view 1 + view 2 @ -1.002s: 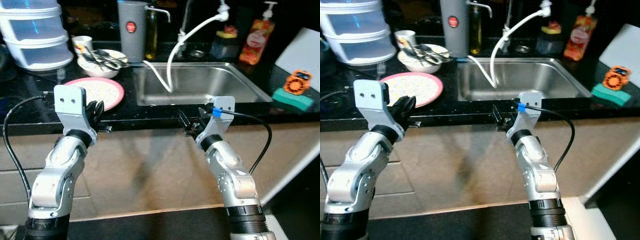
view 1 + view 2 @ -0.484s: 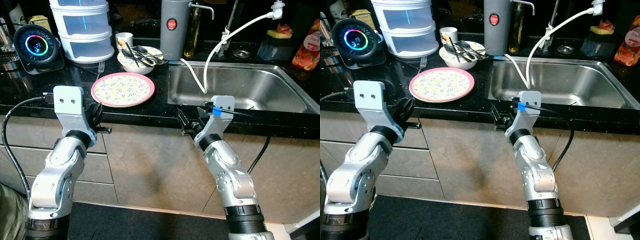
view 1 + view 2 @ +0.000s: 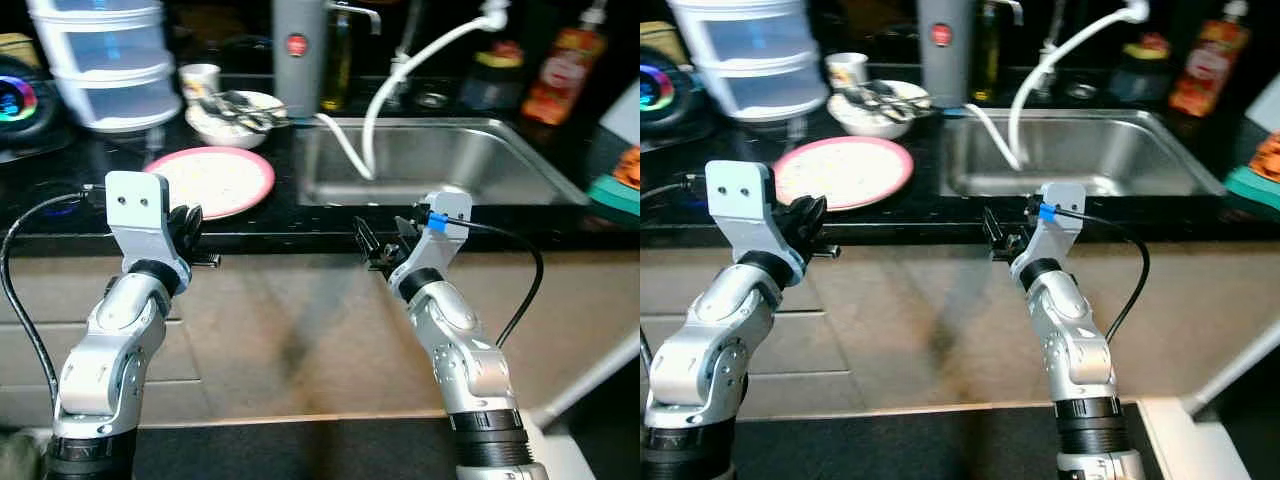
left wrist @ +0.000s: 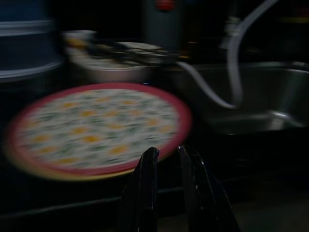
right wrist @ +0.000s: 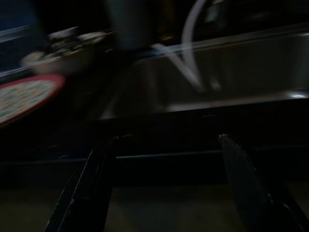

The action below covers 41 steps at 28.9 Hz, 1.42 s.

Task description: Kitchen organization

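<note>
A pink-rimmed flowered plate (image 3: 215, 180) lies on the black counter (image 3: 290, 240), just left of the steel sink (image 3: 450, 160). Behind the plate a white bowl (image 3: 238, 112) holds several pieces of cutlery. My left gripper (image 3: 190, 222) hangs in front of the counter edge below the plate, its fingers (image 4: 147, 183) slightly open with nothing between them. My right gripper (image 3: 385, 240) is at the counter edge in front of the sink, open and empty, with its fingers (image 5: 91, 183) spread wide in the right wrist view. The views are blurred.
A grey flask (image 3: 297, 55), a mug (image 3: 202, 78), an oil bottle (image 3: 340, 60) and stacked clear tubs (image 3: 105, 60) stand along the back. A white hose (image 3: 400, 70) droops into the sink. An orange soap bottle (image 3: 560, 65) stands at the far right.
The whole picture has swung sideways and back, so the camera moved. Both arms hold the same pose before the counter, and nothing on the counter has shifted.
</note>
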Available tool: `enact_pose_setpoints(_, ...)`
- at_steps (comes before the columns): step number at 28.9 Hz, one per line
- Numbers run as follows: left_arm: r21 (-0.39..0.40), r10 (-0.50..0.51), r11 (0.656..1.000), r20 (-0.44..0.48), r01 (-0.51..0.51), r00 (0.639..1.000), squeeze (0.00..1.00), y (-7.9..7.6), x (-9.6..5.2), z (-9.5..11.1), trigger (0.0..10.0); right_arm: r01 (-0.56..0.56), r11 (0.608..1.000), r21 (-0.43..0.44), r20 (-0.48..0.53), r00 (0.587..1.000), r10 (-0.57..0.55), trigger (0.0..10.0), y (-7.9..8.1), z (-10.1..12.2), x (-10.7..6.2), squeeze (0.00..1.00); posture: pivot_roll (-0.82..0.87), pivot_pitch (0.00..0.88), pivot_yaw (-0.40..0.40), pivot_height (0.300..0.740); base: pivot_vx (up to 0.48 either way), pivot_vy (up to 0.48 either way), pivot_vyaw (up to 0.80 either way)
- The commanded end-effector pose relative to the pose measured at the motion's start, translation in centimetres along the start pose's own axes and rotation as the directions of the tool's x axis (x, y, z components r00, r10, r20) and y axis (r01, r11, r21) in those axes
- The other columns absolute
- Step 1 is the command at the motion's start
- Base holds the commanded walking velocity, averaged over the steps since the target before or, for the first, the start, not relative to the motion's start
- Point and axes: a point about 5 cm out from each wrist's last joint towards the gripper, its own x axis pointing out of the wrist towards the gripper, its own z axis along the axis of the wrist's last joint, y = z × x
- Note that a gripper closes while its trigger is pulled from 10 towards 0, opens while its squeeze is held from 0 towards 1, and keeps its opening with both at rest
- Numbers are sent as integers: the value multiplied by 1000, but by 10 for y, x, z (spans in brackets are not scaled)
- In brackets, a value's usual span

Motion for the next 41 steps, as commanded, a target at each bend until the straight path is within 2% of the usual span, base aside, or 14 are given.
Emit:
enact_pose_setpoints(1, 16, 13, 1000, 0, -13, 1000, 0, 3, -2, 1, 10000, -8, 1000, -4, 4, 1000, 8, 10000, 1, 1, 0, 0, 15, 126, -23, 740, 0, 0, 0)
enact_pose_setpoints(13, 21, 39, 999, 2, -39, 999, 0, 6, -1, 2, 10000, -20, 1000, -10, 6, 1000, 20, 10000, 4, 1, -2, 0, 14, 126, -21, 740, 0, 0, 0)
enact_pose_setpoints(21, 62, 47, 997, 101, -54, 994, 0, 9, -1, 19, 10000, -37, 999, 20, 53, 998, 35, 10000, 7, 9, 2, 0, 14, 126, -22, 740, 0, 0, 0)
enact_pose_setpoints(41, 50, 44, 997, 139, -52, 989, 0, 9, 0, 22, 10000, -73, 997, 27, 74, 995, 71, 10000, 11, 11, 2, 0, 19, 124, -21, 740, 296, 0, 0)
